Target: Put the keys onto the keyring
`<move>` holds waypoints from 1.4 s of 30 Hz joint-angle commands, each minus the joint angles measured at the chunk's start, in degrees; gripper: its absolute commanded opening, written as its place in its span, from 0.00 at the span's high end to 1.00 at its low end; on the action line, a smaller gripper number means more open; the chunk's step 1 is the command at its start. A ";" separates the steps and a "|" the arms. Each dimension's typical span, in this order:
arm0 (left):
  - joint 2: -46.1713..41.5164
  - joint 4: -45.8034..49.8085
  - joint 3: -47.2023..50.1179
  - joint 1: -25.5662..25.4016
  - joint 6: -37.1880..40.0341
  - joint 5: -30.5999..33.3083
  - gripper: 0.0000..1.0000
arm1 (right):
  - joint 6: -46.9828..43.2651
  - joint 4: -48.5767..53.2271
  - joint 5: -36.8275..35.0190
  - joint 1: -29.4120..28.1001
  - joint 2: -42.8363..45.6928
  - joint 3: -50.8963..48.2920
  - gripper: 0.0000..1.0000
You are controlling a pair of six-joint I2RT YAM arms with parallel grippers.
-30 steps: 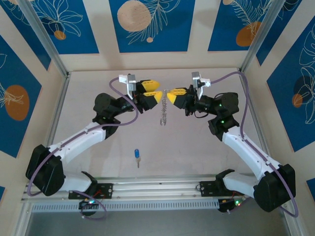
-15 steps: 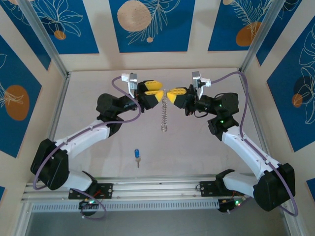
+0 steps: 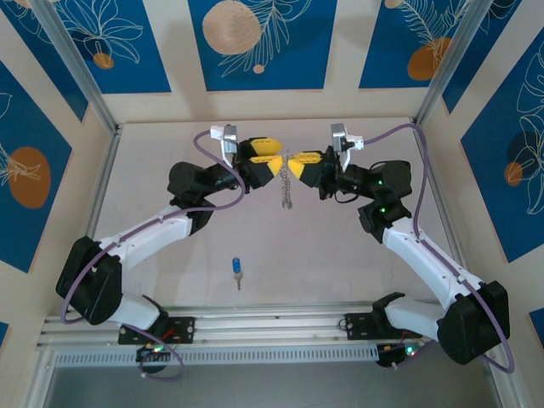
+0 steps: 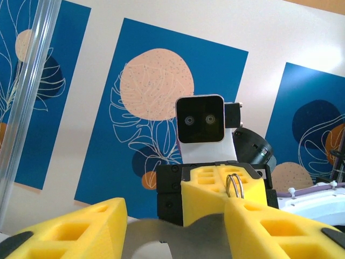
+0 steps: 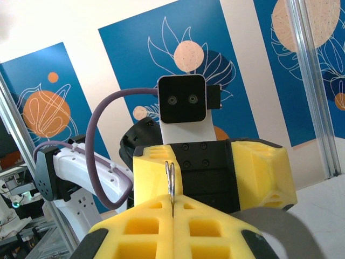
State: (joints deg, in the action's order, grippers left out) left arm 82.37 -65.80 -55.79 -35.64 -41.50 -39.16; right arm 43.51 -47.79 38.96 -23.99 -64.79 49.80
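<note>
Keyring (image 3: 286,189) between left hand (image 3: 274,155), right hand (image 3: 296,164) — key (image 3: 236,269) apart

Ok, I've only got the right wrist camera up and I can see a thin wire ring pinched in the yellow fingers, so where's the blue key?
Observer: The key lies on the table near the front edge, well apart from both grippers.
Operator: Anything dangling under the ring?
Observer: Yes, a silvery chain hangs down from where the right gripper and the left gripper meet.
Operator: And what's the left one doing?
Observer: In its wrist view its fingers stand apart with a flat grey piece between them. They don't grip it.
</note>
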 commanded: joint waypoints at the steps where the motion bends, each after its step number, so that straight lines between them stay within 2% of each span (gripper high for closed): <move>1: -1.08 -4.48 -0.34 -0.03 0.33 0.21 0.45 | -0.16 -1.35 -2.21 -0.04 0.59 -0.89 1.00; 3: -1.90 -3.89 0.70 -0.04 1.31 1.84 0.41 | -0.20 -1.23 -2.57 0.31 1.05 -1.10 1.00; 11: -3.70 -3.10 2.57 0.00 3.33 3.88 0.38 | 0.17 -0.97 -3.98 1.15 2.26 -2.23 1.00; 17: -2.43 -3.89 1.08 -0.13 1.66 1.60 0.38 | 0.79 -1.68 -3.39 1.12 1.79 -2.01 1.00; 24: -1.03 -2.77 -0.23 -0.52 1.59 0.43 0.43 | 1.05 -2.44 -3.15 0.60 0.59 -1.59 1.00; 36: 1.04 -3.75 -1.32 -1.08 1.16 0.05 0.45 | 0.87 -2.47 -2.49 -0.36 -0.41 -0.84 1.00; 39: 1.28 -3.98 -1.56 -1.19 0.98 -0.04 0.49 | 0.77 -2.46 -2.40 -0.59 -0.58 -0.80 1.00; 42: 1.56 -4.12 -1.92 -1.31 0.80 -0.46 0.59 | 0.79 -2.42 -2.50 -0.62 -0.49 -0.77 1.00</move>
State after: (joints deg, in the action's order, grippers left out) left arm 83.81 -66.89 -55.35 -36.47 -40.58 -38.06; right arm 43.97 -48.42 36.82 -24.05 -65.54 47.97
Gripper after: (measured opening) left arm 0.428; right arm 0.066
